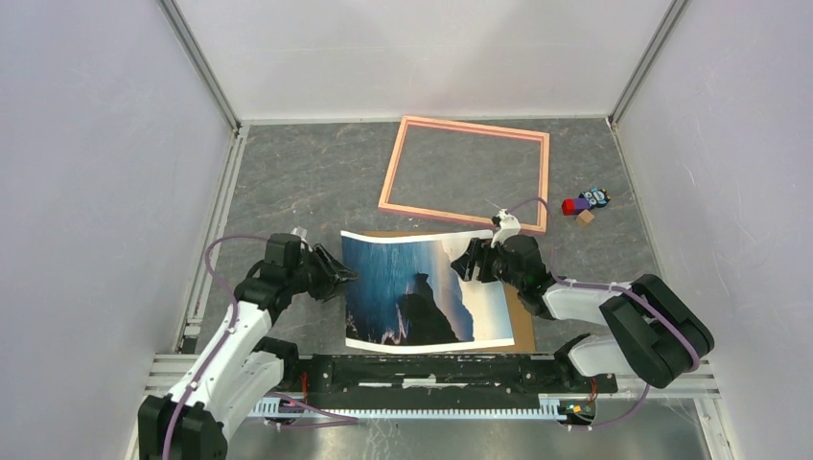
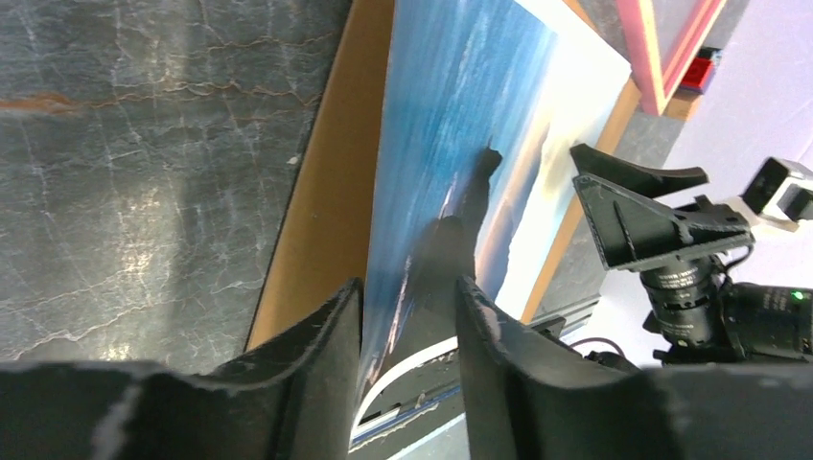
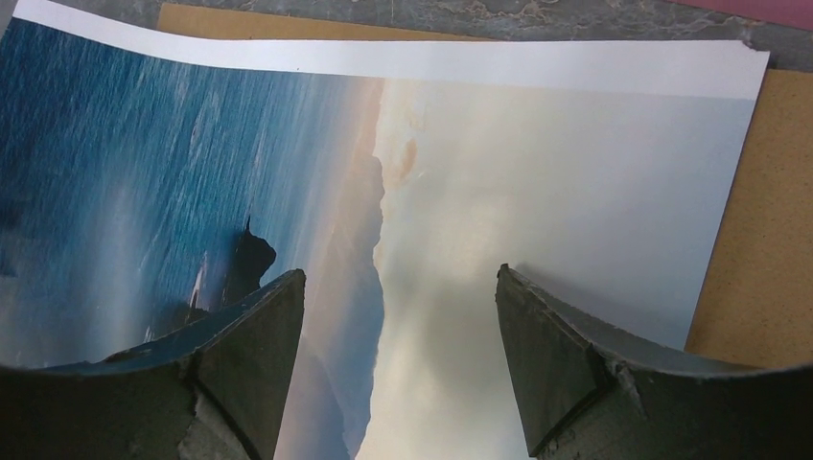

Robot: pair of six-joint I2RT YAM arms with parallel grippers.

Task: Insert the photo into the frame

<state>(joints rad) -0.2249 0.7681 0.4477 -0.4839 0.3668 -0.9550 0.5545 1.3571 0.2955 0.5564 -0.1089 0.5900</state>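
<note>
Left gripper (image 2: 407,287): jaws apart, straddling the lifted edge of the photo (image 1: 422,287)
Right gripper (image 3: 398,278): jaws wide, above its pale sky
Frame (image 1: 392,165): lying apart

- You have no readable words, numbers, brand marks or signs in any of the three views.
- The photo (image 1: 422,287) shows only its sea picture and white border, with no caption you can read.
- The small blue object (image 1: 596,196) near the frame (image 1: 475,128) bears markings too small for you to read.
</note>
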